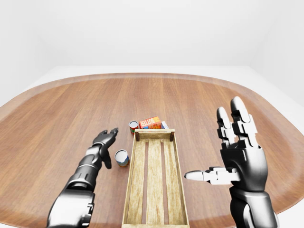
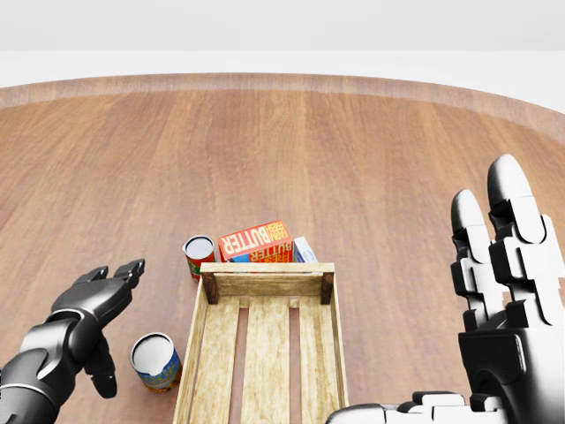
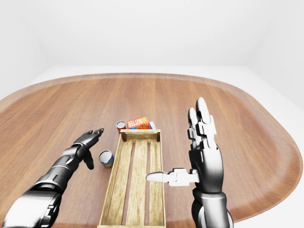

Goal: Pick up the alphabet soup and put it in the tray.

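The alphabet soup (image 2: 156, 360) is a can with a blue, green and orange label. It stands upright on the wooden table (image 2: 265, 141), near the bottom left of the head view, just beside the left long wall of the tray (image 2: 266, 279) and outside of it.

The left hand (image 2: 93, 314) hovers to the left of this can and a little above it in the head view. Its fingers are spread open and point up and to the right, and the thumb hangs down toward the can. The hand does not touch the can; a small gap shows between the thumb and the lid.

The tray is a long wooden crate with slats on its bottom, and nothing lies in it. Beyond its upper end in the head view a can with a red label (image 2: 199, 256) stands upright, close to the tray's left corner. Next to it a butter box (image 2: 256, 241) lies on its side, and a small blue and white box (image 2: 304, 251) is partly hidden behind it.

The right hand (image 2: 494, 300) is raised at the right of the tray, well apart from all the objects. Its fingers are straight and point upward, held close together, and the thumb (image 1: 202, 175) sticks out to the left over the tray's right edge. It holds nothing.
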Controlling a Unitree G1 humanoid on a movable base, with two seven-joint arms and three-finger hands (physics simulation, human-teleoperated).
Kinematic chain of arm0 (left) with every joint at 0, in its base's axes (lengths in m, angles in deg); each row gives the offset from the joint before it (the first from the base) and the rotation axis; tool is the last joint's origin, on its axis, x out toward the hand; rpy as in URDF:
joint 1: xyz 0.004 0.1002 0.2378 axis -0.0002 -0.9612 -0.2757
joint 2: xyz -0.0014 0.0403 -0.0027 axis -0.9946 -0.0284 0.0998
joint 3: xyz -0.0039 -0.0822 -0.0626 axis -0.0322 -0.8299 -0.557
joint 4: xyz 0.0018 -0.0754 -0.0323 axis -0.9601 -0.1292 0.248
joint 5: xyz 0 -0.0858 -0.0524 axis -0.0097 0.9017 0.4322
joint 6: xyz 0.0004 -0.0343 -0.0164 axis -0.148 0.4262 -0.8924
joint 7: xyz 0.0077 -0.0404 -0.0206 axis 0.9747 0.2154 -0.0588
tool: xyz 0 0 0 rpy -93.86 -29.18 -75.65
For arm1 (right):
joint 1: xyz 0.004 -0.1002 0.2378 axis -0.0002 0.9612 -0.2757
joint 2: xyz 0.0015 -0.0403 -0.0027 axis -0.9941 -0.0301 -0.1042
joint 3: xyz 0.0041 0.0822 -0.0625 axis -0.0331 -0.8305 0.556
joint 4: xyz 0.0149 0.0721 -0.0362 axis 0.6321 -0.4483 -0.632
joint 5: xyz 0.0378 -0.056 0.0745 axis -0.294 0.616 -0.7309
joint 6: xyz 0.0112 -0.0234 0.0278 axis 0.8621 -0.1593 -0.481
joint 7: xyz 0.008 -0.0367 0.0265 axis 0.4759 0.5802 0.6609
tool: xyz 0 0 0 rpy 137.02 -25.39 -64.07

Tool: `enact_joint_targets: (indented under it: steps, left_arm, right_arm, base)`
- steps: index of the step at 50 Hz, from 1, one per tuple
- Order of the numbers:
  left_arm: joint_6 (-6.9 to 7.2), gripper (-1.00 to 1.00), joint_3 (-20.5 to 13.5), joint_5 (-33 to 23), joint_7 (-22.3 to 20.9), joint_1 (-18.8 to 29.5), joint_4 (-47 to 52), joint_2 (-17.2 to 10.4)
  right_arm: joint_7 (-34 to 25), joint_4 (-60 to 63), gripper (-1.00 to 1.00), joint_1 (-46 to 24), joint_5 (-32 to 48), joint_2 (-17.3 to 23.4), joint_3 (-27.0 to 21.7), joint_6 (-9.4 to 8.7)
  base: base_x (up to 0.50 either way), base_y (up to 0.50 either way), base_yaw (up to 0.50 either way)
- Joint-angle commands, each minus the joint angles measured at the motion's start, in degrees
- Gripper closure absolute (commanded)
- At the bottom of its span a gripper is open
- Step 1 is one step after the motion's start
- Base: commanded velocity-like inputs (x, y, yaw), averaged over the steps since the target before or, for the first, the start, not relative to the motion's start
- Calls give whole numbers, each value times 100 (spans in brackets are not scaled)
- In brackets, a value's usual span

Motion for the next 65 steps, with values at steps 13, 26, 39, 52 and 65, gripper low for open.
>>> enact_joint_targets:
  steps: [13,26,39,52,65]
  left_arm:
    - [0,-100,40,42,-41,284,-324,147]
    - [0,-100,116,81,47,324,-606,303]
    - [0,-100,191,40,209,237,-781,413]
    - [0,-100,207,30,142,274,-785,463]
    - [0,-100,162,103,106,303,-852,473]
  right_arm:
    - [-50,10,-96,-17,-22,-23,-91,0]
    - [-65,5,-96,-7,0,-42,-87,0]
    - [-66,-12,-95,40,-15,-47,-103,0]
    - [-62,-28,-96,61,-9,-38,-87,0]
    - [-47,-50,-96,51,-12,-36,-76,0]
  base:
    - [0,0,0]
    - [0,0,0]
    - [0,0,0]
    - [0,0,0]
    - [0,0,0]
